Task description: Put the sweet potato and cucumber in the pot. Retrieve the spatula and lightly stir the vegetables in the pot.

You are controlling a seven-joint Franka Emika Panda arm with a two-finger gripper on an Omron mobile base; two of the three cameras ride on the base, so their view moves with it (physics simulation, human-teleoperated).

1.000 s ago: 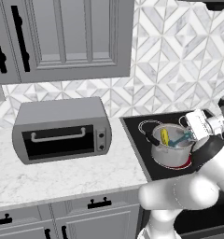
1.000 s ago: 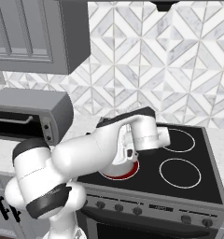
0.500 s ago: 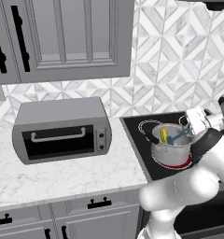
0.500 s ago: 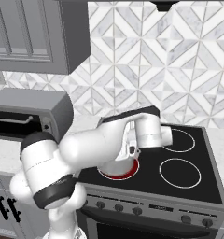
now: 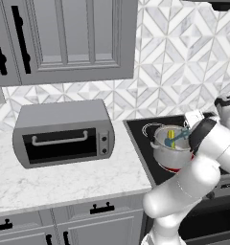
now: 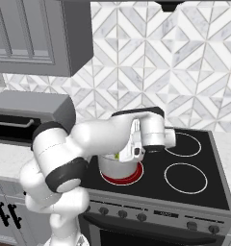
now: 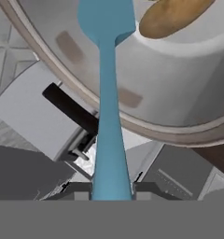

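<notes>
Toaster oven (image 5: 64, 134) idle at left. Pot (image 5: 172, 152) on stove (image 6: 194, 192), cucumber (image 5: 170, 138) and sweet potato (image 7: 172, 17) inside. Gripper (image 7: 111, 189) jaws pinch spatula (image 7: 107, 93), head in pot. Stirring step; next, likely a gentle sweep.

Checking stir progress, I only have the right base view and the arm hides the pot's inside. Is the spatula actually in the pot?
Observer: Yes. In the hand view the spatula head reaches inside the pot.
Operator: Gripper holding it?
Observer: The gripper is shut on the handle.
Operator: Veg in there?
Observer: Sweet potato lies by the spatula head; in the left base view the cucumber leans upright inside.
</notes>
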